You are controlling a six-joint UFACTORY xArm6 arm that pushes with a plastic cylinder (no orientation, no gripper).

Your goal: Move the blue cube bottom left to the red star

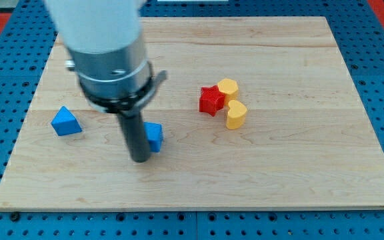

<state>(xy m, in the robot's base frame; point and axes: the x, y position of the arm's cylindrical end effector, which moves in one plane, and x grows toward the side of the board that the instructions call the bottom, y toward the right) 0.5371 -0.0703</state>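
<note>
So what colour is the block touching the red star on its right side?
Yellow, seen in the camera view; a second yellow block sits just below it.

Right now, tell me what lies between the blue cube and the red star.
Nothing: in the camera view, only bare wooden board separates the blue cube from the red star. My tip sits against the cube's left side.

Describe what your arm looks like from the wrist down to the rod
A white, rounded upper section leads down to a silver-grey metal cylinder with a dark band and a small clamp lug at its base. From it hangs a straight dark rod, ending in my tip. No cables or markings show.
</note>
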